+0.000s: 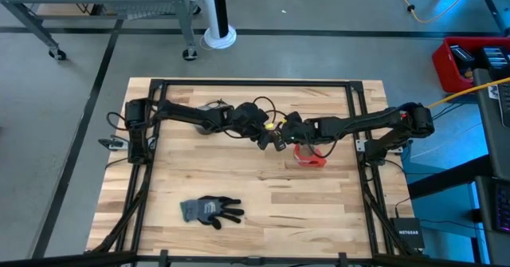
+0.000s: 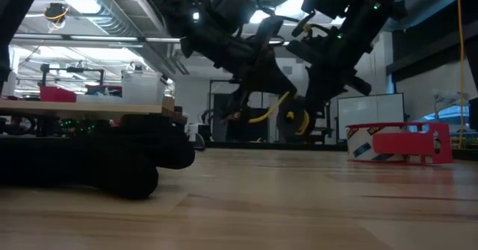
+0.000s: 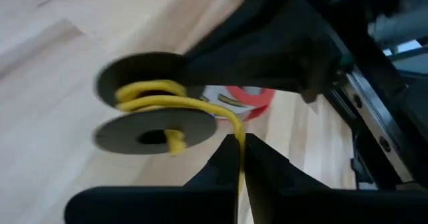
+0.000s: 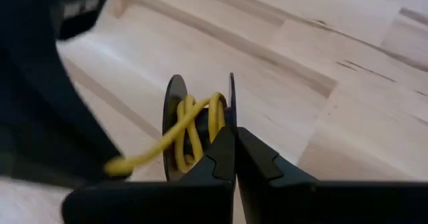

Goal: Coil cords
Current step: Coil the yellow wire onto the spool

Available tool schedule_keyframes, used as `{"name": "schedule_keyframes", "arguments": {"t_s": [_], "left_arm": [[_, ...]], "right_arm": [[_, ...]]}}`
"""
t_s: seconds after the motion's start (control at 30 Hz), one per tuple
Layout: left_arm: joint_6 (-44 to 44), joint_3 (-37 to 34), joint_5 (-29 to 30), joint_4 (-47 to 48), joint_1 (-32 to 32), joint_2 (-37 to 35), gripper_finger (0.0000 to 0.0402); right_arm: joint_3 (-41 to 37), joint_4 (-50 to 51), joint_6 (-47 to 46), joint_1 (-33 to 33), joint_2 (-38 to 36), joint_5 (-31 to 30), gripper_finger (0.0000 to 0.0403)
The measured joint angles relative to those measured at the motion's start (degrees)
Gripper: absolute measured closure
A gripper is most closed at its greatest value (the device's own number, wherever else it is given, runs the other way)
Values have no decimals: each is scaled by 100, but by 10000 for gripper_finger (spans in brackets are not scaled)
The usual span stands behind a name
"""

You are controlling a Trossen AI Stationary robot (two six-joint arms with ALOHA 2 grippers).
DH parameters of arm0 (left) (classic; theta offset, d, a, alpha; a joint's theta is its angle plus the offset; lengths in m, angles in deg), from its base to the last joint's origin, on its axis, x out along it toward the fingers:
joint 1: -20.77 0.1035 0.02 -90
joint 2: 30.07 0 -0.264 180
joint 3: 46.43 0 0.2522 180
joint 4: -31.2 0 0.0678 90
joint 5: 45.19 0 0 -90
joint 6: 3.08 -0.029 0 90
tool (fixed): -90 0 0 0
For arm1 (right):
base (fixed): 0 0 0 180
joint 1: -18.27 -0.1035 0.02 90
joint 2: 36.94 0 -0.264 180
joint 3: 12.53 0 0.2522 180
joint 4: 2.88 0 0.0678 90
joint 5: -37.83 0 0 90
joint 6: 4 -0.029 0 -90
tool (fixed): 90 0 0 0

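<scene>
A few yellow cord (image 3: 157,97) turns sit on the spool (image 3: 150,132); left gripper (image 3: 239,147) pinches cord, right gripper (image 4: 234,144) pinches spool beside red tape (image 1: 311,158), winding unfinished.

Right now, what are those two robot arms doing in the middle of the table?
Both arms meet above the middle of the wooden table, winding a thin yellow cord onto a small black two-disc spool. The right gripper has its jaws closed on one spool disc, holding it up. The left gripper pinches the cord where it leaves the spool. A few turns are already wound. A red tape roll and a grey-black glove lie untouched.
</scene>
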Motion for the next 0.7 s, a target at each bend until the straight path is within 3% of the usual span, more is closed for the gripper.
{"name": "schedule_keyframes", "arguments": {"t_s": [0.37, 0.7], "left_arm": [[-700, 0, 725, 36, -338, 0, 401], [-2200, 2, 2815, 209, -806, 0, 401]], "right_arm": [[0, -624, -142, 0, 0, -151, 398], [-7, -611, -144, 2, -58, -219, 398]]}}
